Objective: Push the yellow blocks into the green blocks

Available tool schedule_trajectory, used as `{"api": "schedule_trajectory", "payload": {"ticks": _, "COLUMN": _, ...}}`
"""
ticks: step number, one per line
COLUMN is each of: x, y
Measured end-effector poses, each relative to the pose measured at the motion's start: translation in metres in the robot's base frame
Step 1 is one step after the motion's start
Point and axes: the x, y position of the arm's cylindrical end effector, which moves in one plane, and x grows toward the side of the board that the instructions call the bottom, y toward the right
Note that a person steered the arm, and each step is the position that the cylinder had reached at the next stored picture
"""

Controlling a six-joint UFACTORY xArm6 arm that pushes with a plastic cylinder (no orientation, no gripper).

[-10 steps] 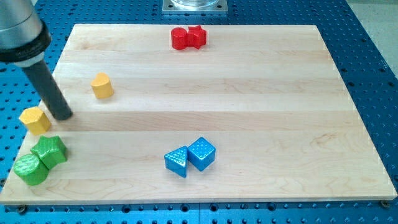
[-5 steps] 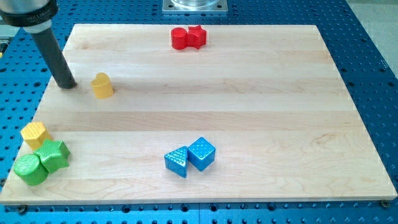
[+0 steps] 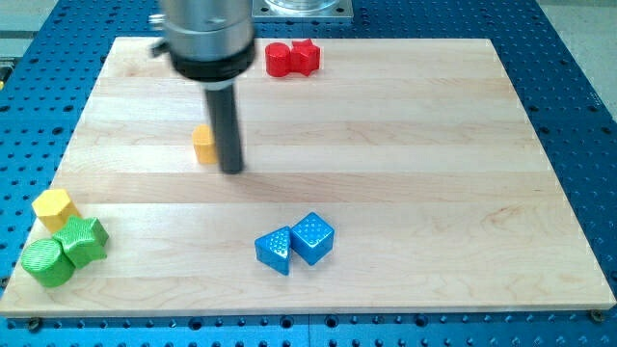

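My tip (image 3: 232, 170) was seen on the board (image 3: 405, 145), touching the right side of one yellow block (image 3: 203, 145); nothing was grasped by the bare rod. Far toward the view's bottom-left of that block, the other yellow block (image 3: 54, 207) was pressed against the green blocks (image 3: 64, 251).

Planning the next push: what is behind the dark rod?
A yellow block sits behind the rod on the view's left, touching or nearly touching my tip. Its right part is covered, so its shape cannot be told.
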Motion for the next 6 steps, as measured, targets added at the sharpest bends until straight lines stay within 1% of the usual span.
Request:
{"api": "schedule_trajectory", "payload": {"ticks": 1, "x": -0.055, "y": 0.039}}
{"api": "schedule_trajectory", "payload": {"ticks": 2, "x": -0.080, "y": 0.011}}
{"api": "schedule_trajectory", "payload": {"ticks": 3, "x": 0.020, "y": -0.012}}
{"api": "schedule_trajectory", "payload": {"ticks": 4, "x": 0.022, "y": -0.033}}
{"api": "schedule_trajectory", "payload": {"ticks": 5, "x": 0.007, "y": -0.044}}
{"api": "schedule_trajectory", "payload": {"ticks": 6, "x": 0.037, "y": -0.075}}
